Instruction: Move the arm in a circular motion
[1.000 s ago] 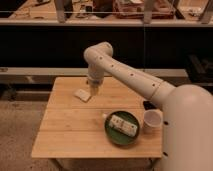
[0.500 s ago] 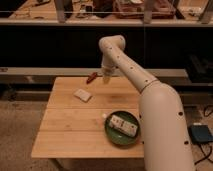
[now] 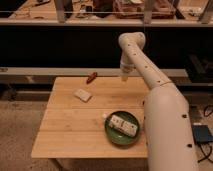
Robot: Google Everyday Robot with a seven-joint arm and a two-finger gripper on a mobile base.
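My arm comes in from the lower right, thick glossy white tubes with small dark dots. It covers the right edge of the tabletop, so I can't tell where that edge runs. The arm climbs to a rounded elbow high above the far right corner, then bends down and tapers to the hand. The hand is small and pale, points down, and hangs over the back strip of the tabletop near the far edge. It is closed, fingers together. Open room: most of the left half and the front left of the tabletop are bare wood, and the left, near and far edges are all visible. Air above the middle is free. Behind the far edge a dark rail and shelving run across, close behind the elbow. A reddish-brown item lies at the far edge, left of the hand and apart from it; too small to say what it is. A small white packet lies flat just in front of it, left of center. One container is a green bowl at front right, just beside the lower arm segment. It holds a white wrapped bar lying diagonally. A blue thing sits on the floor at the right, beyond the arm.
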